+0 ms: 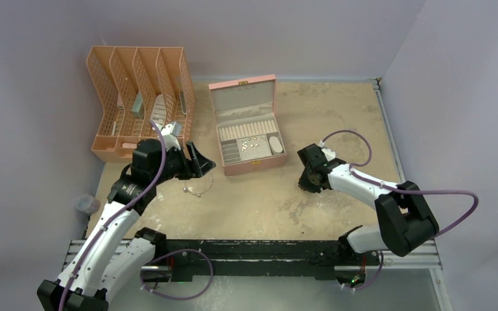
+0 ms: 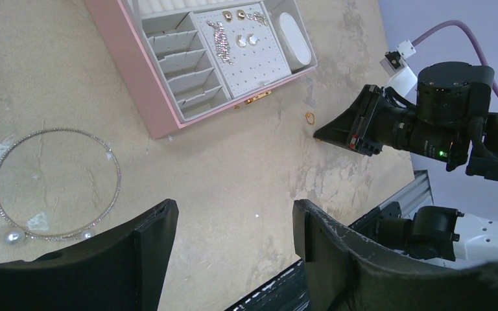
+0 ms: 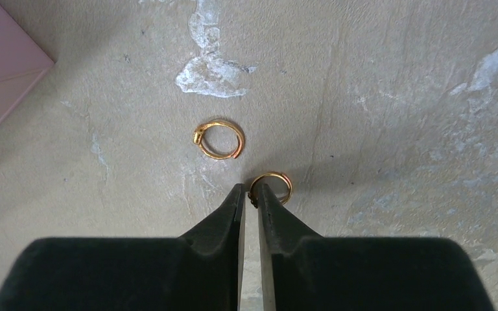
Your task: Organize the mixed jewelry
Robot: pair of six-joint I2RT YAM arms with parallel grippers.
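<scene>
A thin silver loop (image 1: 198,188) with two pearl charms (image 2: 13,237) lies on the table just in front of my left gripper (image 2: 233,214), which hovers open and empty above bare tabletop. My right gripper (image 3: 251,192) sits low on the table with its jaws nearly closed, pinching the edge of a small gold ring (image 3: 279,183). A second gold ring (image 3: 218,140) lies loose just ahead of the tips. The left wrist view shows the right gripper (image 2: 318,136) beside one gold ring (image 2: 309,117). Earrings (image 2: 243,39) sit on the pad inside the open pink jewelry box (image 1: 235,87).
The pink box's near wall (image 2: 149,97) stands between the two grippers, toward the back. An orange file organizer (image 1: 139,97) stands at the back left. A small grey cup (image 1: 87,205) sits at the left table edge. The black rail (image 1: 253,249) runs along the front.
</scene>
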